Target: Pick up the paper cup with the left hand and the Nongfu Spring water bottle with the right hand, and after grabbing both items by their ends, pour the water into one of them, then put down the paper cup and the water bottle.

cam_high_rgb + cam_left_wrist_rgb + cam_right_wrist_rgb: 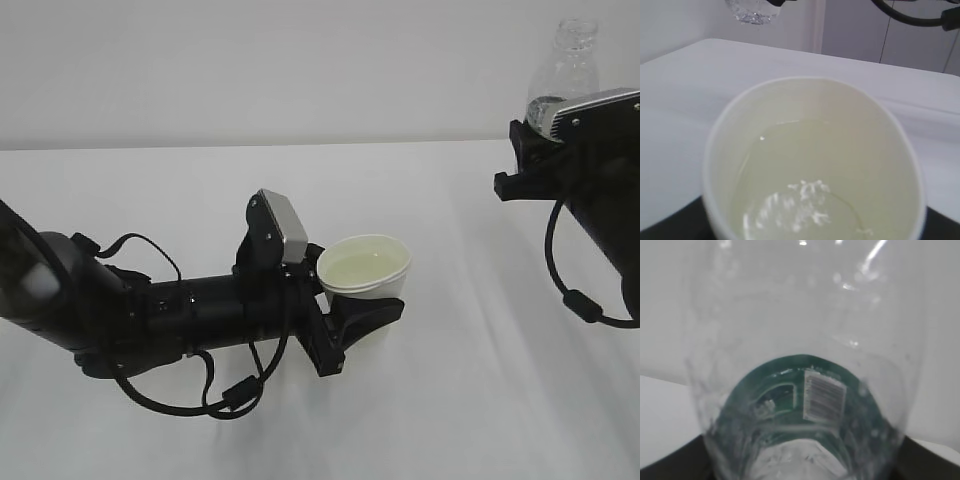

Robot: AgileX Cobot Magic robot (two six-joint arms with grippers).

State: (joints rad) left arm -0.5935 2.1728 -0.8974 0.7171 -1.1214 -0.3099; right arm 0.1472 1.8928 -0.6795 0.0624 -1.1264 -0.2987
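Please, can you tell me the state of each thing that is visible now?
paper cup: upright, holds water, gripped by left gripper.
water: lies in the cup.
Nongfu Spring water bottle: upright, capless, raised, gripped by right gripper.
table: white cloth.

The left arm lies low and level, its claw [352, 322] clamped; the right arm is raised, its claw [535, 150] likewise clamped.

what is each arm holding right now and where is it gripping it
Left gripper holds the paper cup by its lower body. Right gripper holds the water bottle around its lower body.
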